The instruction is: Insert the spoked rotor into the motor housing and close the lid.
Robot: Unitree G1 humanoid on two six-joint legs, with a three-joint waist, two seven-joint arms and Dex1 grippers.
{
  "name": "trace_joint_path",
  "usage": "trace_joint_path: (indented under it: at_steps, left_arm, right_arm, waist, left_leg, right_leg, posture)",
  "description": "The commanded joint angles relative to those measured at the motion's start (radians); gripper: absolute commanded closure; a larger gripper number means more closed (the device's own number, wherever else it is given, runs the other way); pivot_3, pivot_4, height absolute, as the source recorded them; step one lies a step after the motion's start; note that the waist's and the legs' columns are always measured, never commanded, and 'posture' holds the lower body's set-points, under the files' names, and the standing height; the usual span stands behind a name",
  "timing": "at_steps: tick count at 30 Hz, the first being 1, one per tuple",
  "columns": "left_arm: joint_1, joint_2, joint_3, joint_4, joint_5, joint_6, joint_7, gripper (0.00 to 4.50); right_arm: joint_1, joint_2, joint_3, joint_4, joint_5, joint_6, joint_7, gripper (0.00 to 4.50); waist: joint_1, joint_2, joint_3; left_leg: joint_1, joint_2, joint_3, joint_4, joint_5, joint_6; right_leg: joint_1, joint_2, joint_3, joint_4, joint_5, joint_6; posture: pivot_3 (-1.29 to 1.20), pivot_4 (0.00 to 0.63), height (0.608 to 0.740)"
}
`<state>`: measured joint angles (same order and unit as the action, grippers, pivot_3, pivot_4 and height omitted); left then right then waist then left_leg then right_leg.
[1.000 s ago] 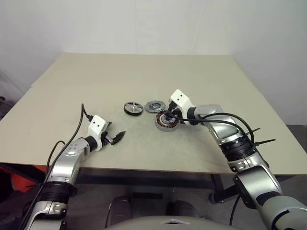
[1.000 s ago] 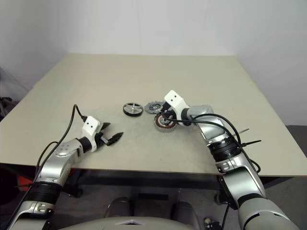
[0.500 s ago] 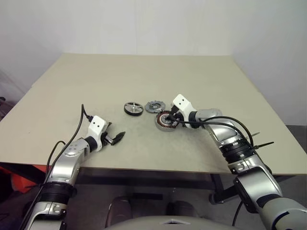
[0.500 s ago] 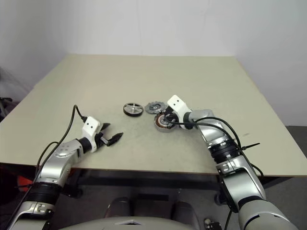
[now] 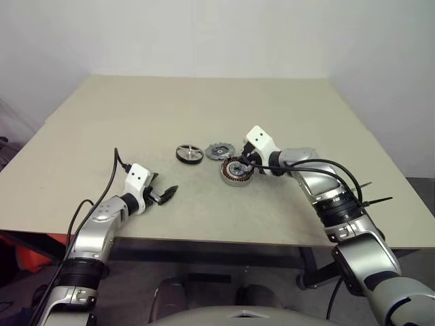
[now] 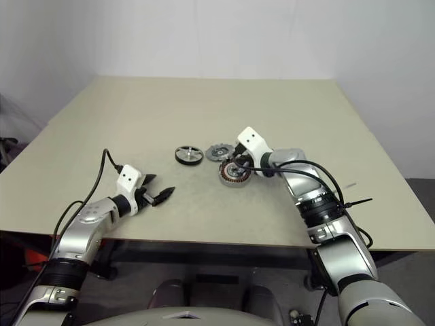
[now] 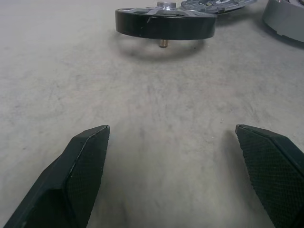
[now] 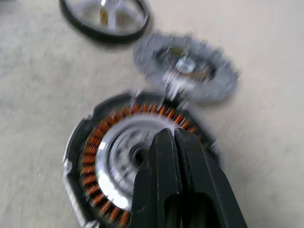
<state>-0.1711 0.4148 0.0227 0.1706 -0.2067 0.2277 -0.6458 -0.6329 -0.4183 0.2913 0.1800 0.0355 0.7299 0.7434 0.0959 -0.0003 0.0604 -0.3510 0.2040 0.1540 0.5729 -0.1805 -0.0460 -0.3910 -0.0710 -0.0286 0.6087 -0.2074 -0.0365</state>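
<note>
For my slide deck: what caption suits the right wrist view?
Shut right hand poised over the motor housing, with the lid and spoked rotor lying on the table beyond.

Soft, even overhead light keeps the table point(image 5: 204, 109) bright and free of glare, shadows are faint beneath the spoked rotor point(image 7: 165, 23), and the right wrist view smears the motor housing point(image 8: 95, 156) with blur.
</note>
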Motion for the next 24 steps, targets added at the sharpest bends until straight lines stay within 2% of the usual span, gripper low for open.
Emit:
trace_joint_path:
  at_steps: [1,8,16,24]
  left_arm:
    - [-0.01,0.008,0.019,-0.029,-0.009,-0.006,0.0,0.0]
    - [-0.007,0.007,0.023,-0.032,-0.009,-0.003,0.003,0.0]
    - [-0.012,0.004,0.02,-0.026,-0.006,-0.003,0.0,0.0]
    - [-0.014,0.003,0.02,-0.027,-0.006,-0.001,0.001,0.0]
  right_arm:
    - [0.043,0.01,0.032,0.006,-0.017,-0.013,-0.004,4.48]
    - [0.007,0.01,-0.009,-0.042,0.002,-0.001,-0.004,4.48]
    - [-0.056,-0.012,-0.04,-0.13,0.017,0.033,0.0,4.48]
    - [0.004,-0.007,-0.003,-0.11,0.01,0.04,-0.004,4.48]
  waist:
    - [-0.001,0.0,0.0]
    - [-0.002,-0.001,-0.001]
    - [-0.001,0.0,-0.001]
    - [-0.001,0.0,-0.001]
  left_leg:
    - [0.0,0.0,0.0,0.0,0.0,0.0]
    - [0.002,0.0,0.0,0.0,0.0,0.001]
    - [0.0,0.0,0.0,0.0,0.0,0.0]
    - [0.0,0.0,0.0,-0.001,0.0,0.0]
  right_leg:
    - [0.0,0.0,0.0,0.0,0.0,0.0]
    - [0.002,0.0,0.0,0.0,-0.004,0.006]
    - [0.0,0.0,0.0,0.001,0.0,0.001]
    - [0.0,0.0,0.0,0.0,0.0,0.0]
  posture:
    - [0.0,0.0,0.74]
    - [0.0,0.0,0.74]
    - [0.0,0.0,0.74]
    - [0.0,0.0,0.74]
